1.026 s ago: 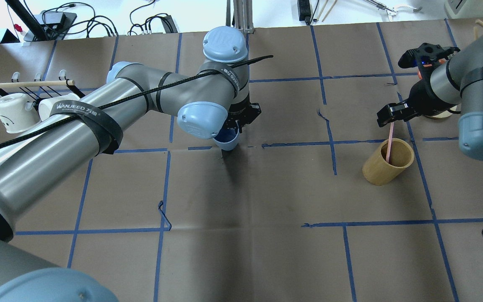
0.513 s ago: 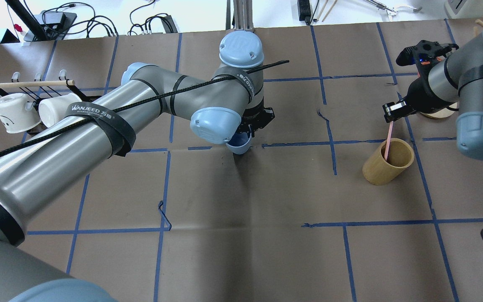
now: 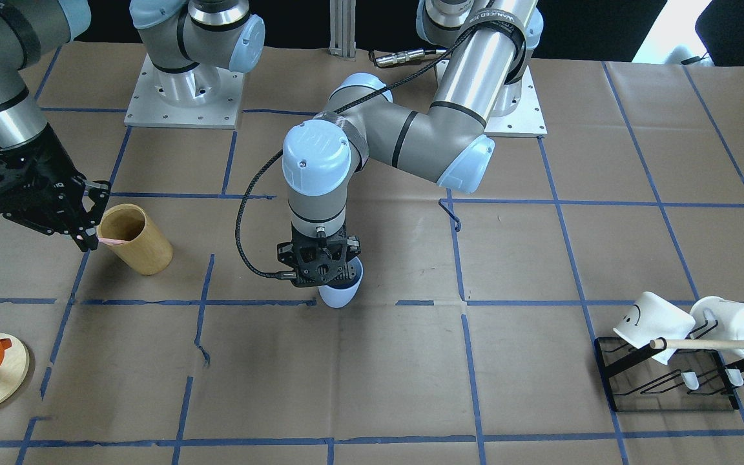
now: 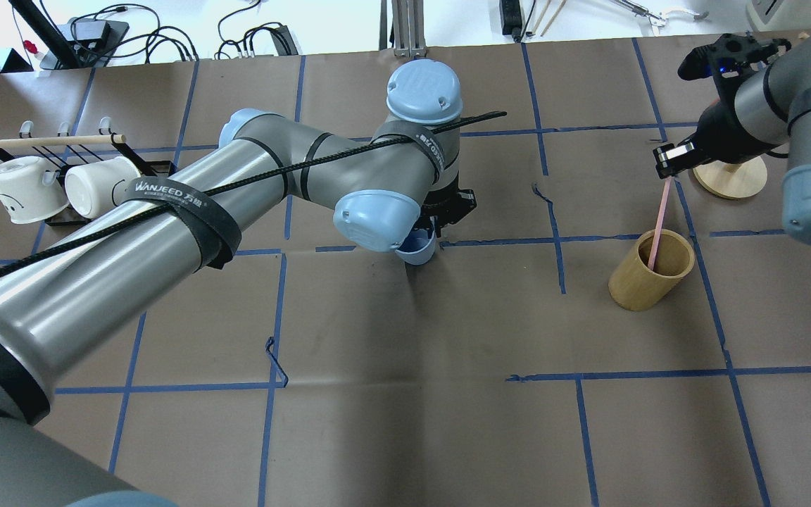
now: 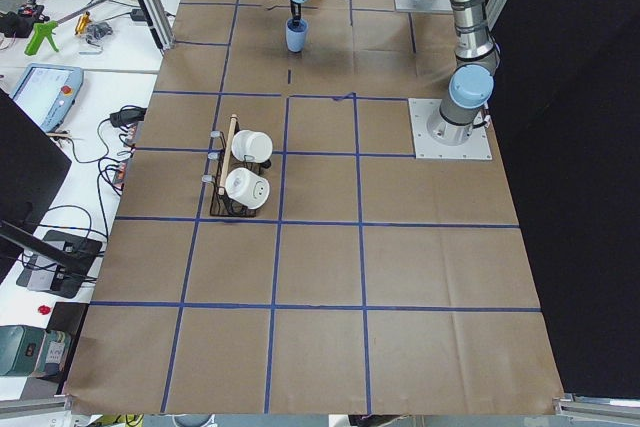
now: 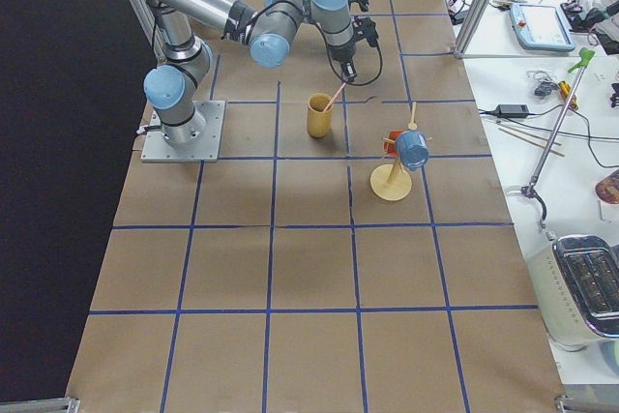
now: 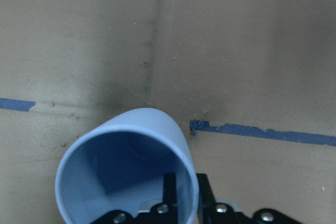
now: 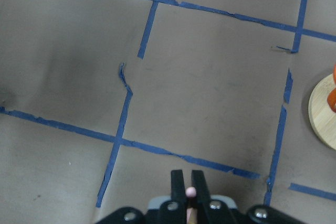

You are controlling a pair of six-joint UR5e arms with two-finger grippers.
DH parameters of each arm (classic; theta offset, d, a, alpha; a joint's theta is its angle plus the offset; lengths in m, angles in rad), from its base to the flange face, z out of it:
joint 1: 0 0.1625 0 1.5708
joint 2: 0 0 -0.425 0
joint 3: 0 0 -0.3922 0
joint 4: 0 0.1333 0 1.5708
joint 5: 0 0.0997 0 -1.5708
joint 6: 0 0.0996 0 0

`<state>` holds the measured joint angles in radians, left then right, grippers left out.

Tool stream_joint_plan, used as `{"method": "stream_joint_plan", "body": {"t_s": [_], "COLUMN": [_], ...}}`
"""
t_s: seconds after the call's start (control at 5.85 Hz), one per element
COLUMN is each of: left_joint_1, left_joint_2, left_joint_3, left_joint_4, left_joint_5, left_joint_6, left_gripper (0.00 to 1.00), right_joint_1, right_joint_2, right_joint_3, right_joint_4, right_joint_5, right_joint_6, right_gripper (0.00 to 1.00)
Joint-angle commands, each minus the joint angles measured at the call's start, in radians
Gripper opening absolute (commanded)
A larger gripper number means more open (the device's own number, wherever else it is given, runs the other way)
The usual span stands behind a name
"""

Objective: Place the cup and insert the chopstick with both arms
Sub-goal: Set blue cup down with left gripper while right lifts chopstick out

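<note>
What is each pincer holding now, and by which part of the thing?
The left pincer grips the light blue plastic cup by its rim, one finger inside. The right pincer pinches the thin pink chopstick at its upper end.

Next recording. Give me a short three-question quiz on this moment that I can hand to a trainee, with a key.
1. Fill the gap: the left gripper grips the blue cup by its ____, with one finger inside and one outside.
2. True or false: the right gripper is shut on the pink chopstick.
3. Where is the chopstick's lower end? A. inside the bamboo holder; B. inside the blue cup; C. hanging free in the air.

Key: 1 rim; 2 true; 3 A.
</note>
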<state>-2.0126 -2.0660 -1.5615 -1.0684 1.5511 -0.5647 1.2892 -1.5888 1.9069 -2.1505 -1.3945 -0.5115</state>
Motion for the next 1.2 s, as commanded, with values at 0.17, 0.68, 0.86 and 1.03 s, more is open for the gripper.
{"method": "stream_joint_plan", "body": {"t_s": [0.17,0.68,0.86,1.03], "left_joint_1": [0.009,0.136,0.270,0.332], "left_joint_2": [0.044,0.296,0.372,0.410], "left_joint_3": [0.029,0.069,0.069,0.058], "left_joint_4": [-0.037,-0.368,-0.472,-0.485], "left_joint_5": [0.003,0.009,0.007,0.010], "left_joint_6": [0.044,0.287,0.507,0.593], "left_gripper": [0.98,0.98,0.98,0.98], "right_joint_1": [0.051,0.100,0.134,0.204], "right_joint_2": [-0.002,0.009,0.010,0.033], "right_joint_3": [-0.197,-0.362,-0.365,-0.391], "right_joint_4": [0.194,0.418,0.419,0.411], "right_joint_5": [-0.011,-0.018,-0.035,-0.063], "right_joint_6": [0.085,0.279,0.359,0.451], "right_gripper": [0.08,0.07,0.07,0.07]}}
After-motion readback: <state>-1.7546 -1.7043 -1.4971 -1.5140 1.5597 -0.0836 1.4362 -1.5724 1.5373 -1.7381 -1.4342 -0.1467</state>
